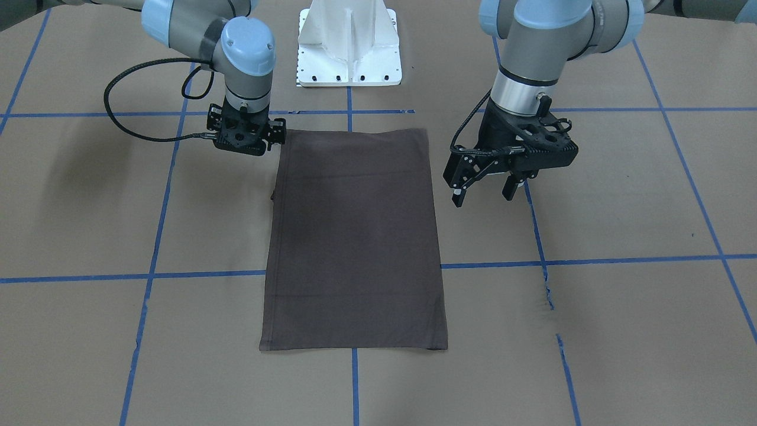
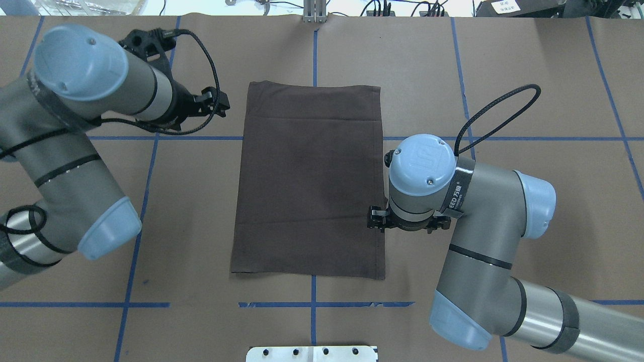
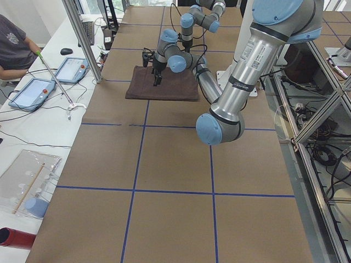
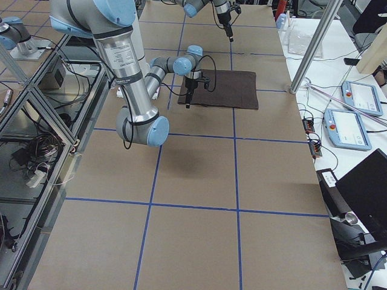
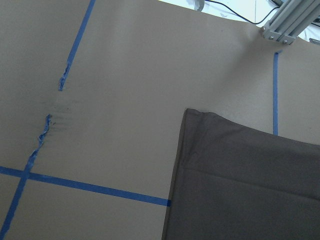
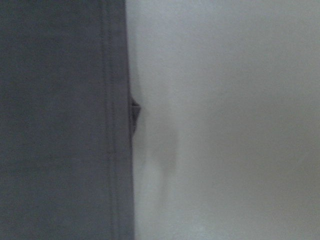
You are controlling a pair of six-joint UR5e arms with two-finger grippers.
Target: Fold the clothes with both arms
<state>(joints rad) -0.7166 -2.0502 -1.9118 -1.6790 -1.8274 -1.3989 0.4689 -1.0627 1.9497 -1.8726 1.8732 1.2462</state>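
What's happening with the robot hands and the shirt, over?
Left gripper open, empty, hanging beside T-shirt. Right gripper at its opposite edge, jaws hidden. T-shirt flat, folded to a rectangle. Nothing on it.

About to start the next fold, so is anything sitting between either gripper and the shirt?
Nothing visible. The left gripper hangs off one long edge of the folded T-shirt, with only bare brown paper between them. The right gripper is right at the opposite long edge.
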